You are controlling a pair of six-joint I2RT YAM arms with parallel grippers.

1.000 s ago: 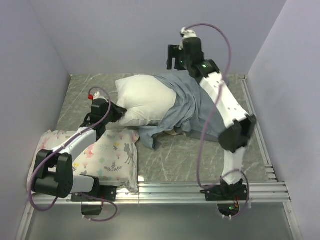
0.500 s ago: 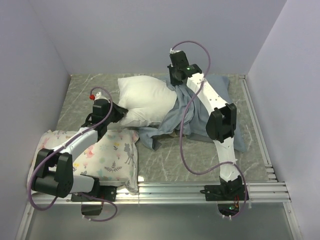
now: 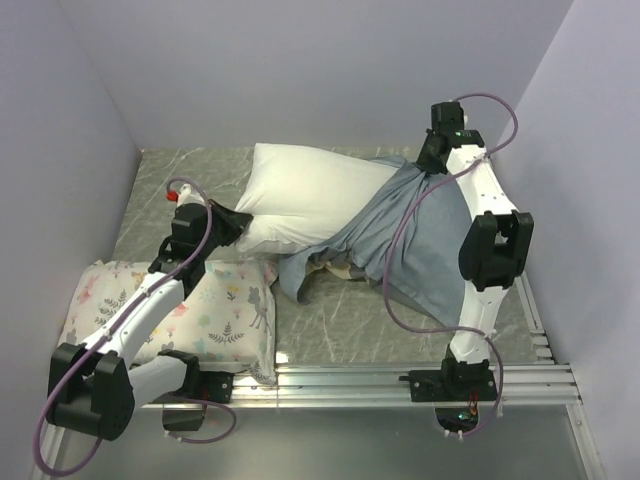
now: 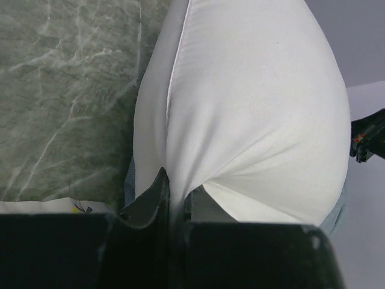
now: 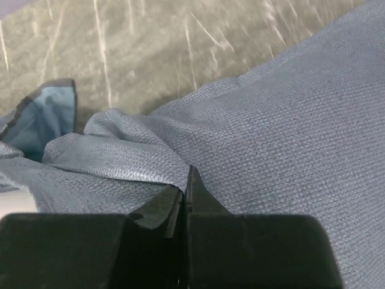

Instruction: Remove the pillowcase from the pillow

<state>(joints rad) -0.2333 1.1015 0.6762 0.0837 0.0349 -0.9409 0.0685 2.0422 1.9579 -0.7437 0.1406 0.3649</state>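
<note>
1. Pillow [image 3: 310,195] (plain white, plump): lying across the far middle of the counter [image 3: 340,310], bare over its left part, right end inside the pillowcase [image 3: 420,240].
2. Pillowcase: grey-blue inner side outward, bunched over the pillow's right end and drawn toward the far right corner; light-blue patch with a dark border at the left of the right wrist view.
3. Left pincer [image 4: 174,201]: pressed together on a pinch of the pillow's near-left corner, anchoring it.
4. Right pincer [image 5: 185,180]: pressed together on a fold of the pillowcase, cloth taut from it.
5. Step in hand, as judged: peeling the cover off the right end. Best done by pulling rightward along the pillow's length, low over the counter, against a firm left anchor; cloth alone in the right pinch (no filling), else the pillow dragged along. Risk: thin fold slipping free.
6. Floral pillow [image 3: 215,310]: near left, just beside the white one, no part of the job.
7. Writing: none legible in any view; no brand or label made out.
</note>
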